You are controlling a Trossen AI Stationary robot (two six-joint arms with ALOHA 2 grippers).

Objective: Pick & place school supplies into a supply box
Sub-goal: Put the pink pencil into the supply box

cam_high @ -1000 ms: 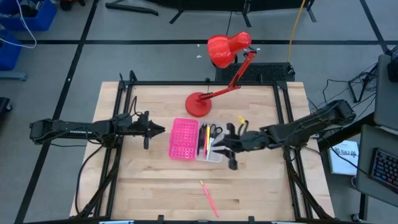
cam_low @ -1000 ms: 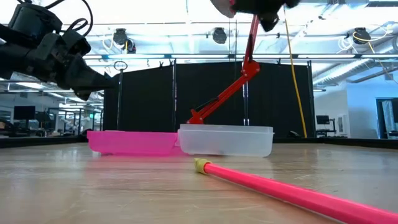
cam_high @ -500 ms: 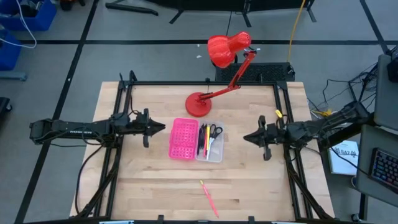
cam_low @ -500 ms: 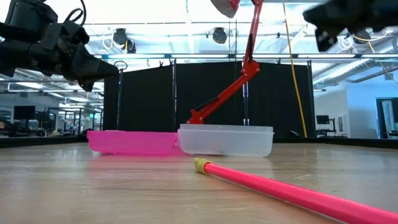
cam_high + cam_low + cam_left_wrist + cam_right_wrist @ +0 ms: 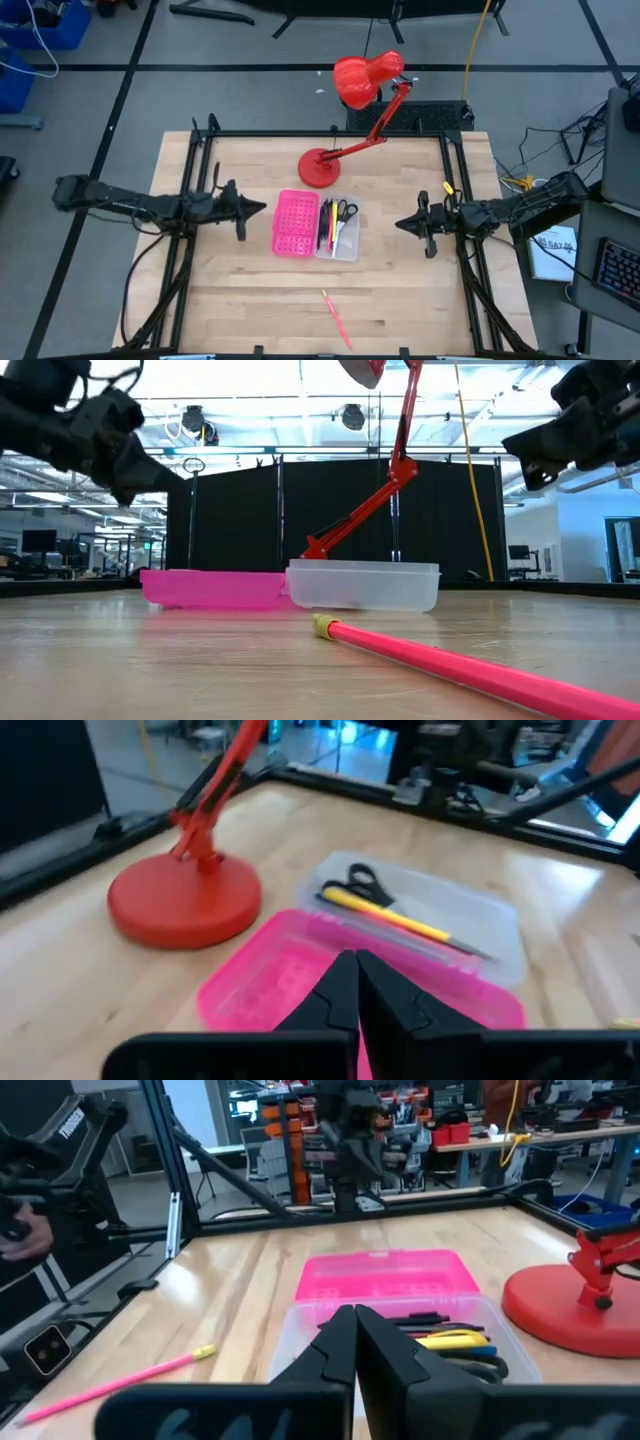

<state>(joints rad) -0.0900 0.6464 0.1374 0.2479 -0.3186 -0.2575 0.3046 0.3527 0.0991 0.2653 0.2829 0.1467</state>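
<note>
The supply box (image 5: pixel 315 226) lies open at the table's middle, with a pink half (image 5: pixel 300 970) and a clear half (image 5: pixel 400 1335). Pens, a yellow pencil (image 5: pixel 400 920) and black-handled scissors (image 5: pixel 355 880) lie in the clear half. One pink pencil (image 5: pixel 335 318) lies flat on the table near the front edge. My left gripper (image 5: pixel 262 208) hovers shut to the left of the box. To the box's right my right gripper (image 5: pixel 398 224) hovers shut. Both point level at the box and hold nothing.
A red desk lamp stands on its round base (image 5: pixel 320 167) just behind the box, and its arm slants up to the head (image 5: pixel 365 78) beyond the far edge. Black frame rails (image 5: pixel 455 160) run along the table's sides. Bare wood lies around the pink pencil.
My right gripper has drawn back from over the box's clear half toward the table's right edge and has come lower. My left arm has swung a little while its gripper stays left of the box. The box and the pink pencil have not moved.
</note>
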